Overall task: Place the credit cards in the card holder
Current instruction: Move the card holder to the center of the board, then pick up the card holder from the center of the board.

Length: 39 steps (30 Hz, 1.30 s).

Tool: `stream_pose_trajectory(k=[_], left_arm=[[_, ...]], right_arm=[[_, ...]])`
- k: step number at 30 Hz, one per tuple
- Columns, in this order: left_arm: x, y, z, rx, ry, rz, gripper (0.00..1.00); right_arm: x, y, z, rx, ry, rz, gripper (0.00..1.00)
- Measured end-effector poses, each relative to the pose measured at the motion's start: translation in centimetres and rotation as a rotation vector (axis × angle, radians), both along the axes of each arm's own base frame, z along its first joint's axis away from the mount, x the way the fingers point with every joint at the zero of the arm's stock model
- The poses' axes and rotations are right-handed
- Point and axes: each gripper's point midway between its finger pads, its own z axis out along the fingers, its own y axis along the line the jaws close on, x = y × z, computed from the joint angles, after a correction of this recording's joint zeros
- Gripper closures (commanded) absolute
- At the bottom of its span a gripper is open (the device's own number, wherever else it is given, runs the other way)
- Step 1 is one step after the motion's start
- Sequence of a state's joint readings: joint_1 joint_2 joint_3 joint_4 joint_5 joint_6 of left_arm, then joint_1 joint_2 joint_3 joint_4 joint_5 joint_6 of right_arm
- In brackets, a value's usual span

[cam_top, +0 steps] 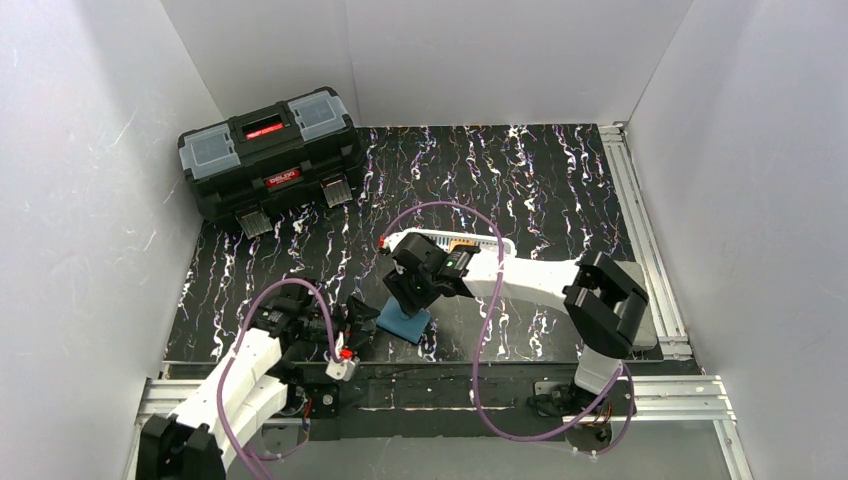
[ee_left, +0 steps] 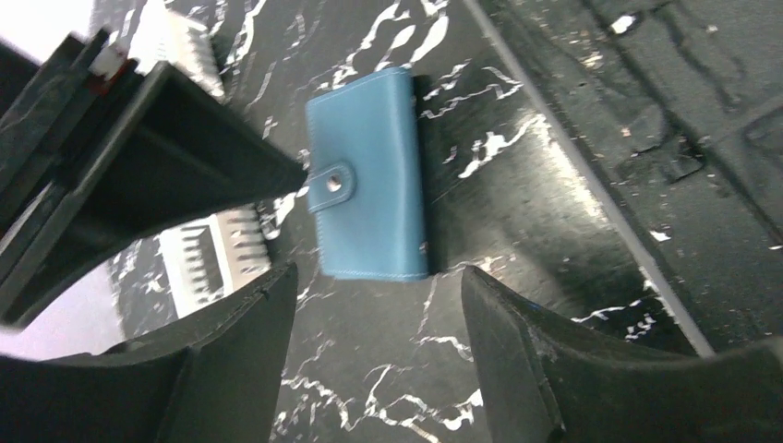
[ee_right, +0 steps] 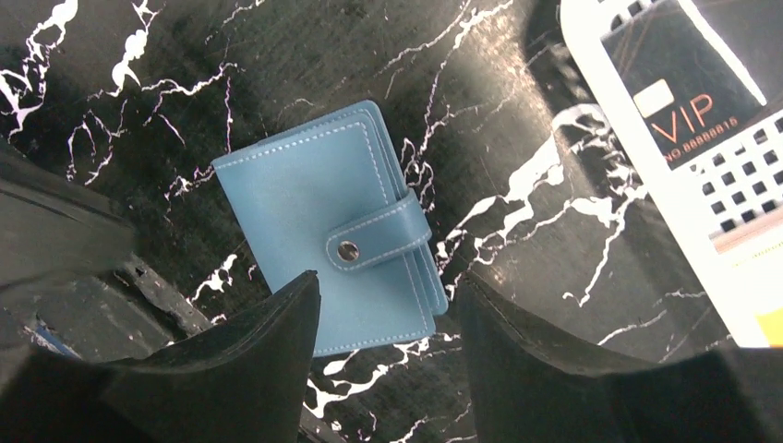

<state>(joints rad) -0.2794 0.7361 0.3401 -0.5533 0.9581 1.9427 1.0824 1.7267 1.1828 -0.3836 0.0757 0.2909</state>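
Card holder (ee_right: 328,226), teal-blue, closed with snap tab fastened, flat on the dark marbled surface (cam_top: 520,180) near its front edge.

Far left corner: black toolbox (cam_top: 270,160), lid shut, well apart from everything else.

Front left: left pincer (ee_left: 374,286), fingers spread, nothing between them, just beside the holder and pointing at it.

Centre: right pincer (ee_right: 388,286), fingers likewise parted and gripping nothing, poised above the holder without touching it.

Behind the holder, reaching somewhat to the right: white mesh basket (ee_right: 665,198), near the holder but apart from it. Inside, a black credit card (ee_right: 683,83) lettered "VIP", lying flat. Beneath its lower end, an orange strip (ee_right: 743,242), possibly the edge of a second card; too little visible to be sure.
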Motion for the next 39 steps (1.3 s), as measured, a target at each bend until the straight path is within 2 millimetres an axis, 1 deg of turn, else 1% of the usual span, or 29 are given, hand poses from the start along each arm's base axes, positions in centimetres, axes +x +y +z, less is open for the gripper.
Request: stream_pose_trajectory(k=[5, 10, 14, 16, 18, 20, 24, 28, 30, 34, 37, 39], left_arm=[[-0.4, -0.3, -2.2, 0.036, 0.048, -0.062, 0.38], [-0.4, -0.3, -3.1, 0.050, 0.077, -0.080, 0.38], [0.1, -0.6, -3.0, 0.037, 0.046, -0.089, 0.36], [0.3, -0.9, -3.0, 0.022, 0.021, -0.096, 0.36], [0.3, -1.1, -3.3, 0.011, 0.009, -0.103, 0.35], [0.3, -1.2, -3.7, 0.009, 0.011, -0.108, 0.33], [0.6, -1.8, -3.7, -0.018, 0.006, -0.127, 0.33], [1.0, -2.3, -3.6, -0.040, -0.004, -0.142, 0.34], [1.1, -2.5, -3.6, -0.047, -0.012, -0.150, 0.35], [1.6, -3.0, -3.6, -0.059, -0.037, -0.164, 0.38], [2.0, -3.4, -3.7, -0.069, -0.056, -0.174, 0.41], [2.4, -3.6, -3.8, -0.078, -0.072, -0.180, 0.45]], right_arm=[[0.3, 1.1, -0.6, 0.004, 0.006, 0.019, 0.38], [0.1, 1.2, -1.0, 0.004, 0.017, 0.023, 0.41], [0.2, 1.1, -1.5, 0.006, 0.019, 0.019, 0.43], [0.0, 0.5, -2.2, -0.002, 0.035, 0.016, 0.46], [-0.3, -0.4, -2.9, -0.011, 0.067, 0.013, 0.50], [-0.3, -1.1, -3.4, -0.007, 0.105, 0.004, 0.51], [0.4, -1.6, -3.2, 0.032, 0.164, -0.011, 0.52], [0.8, -1.7, -2.7, 0.078, 0.214, -0.013, 0.58], [0.6, -1.6, -2.5, 0.091, 0.233, -0.004, 0.61], [0.0, -1.5, -2.5, 0.101, 0.258, 0.010, 0.63], [-0.2, -1.5, -2.6, 0.100, 0.267, 0.014, 0.64], [-0.2, -1.5, -2.6, 0.100, 0.267, 0.014, 0.67]])
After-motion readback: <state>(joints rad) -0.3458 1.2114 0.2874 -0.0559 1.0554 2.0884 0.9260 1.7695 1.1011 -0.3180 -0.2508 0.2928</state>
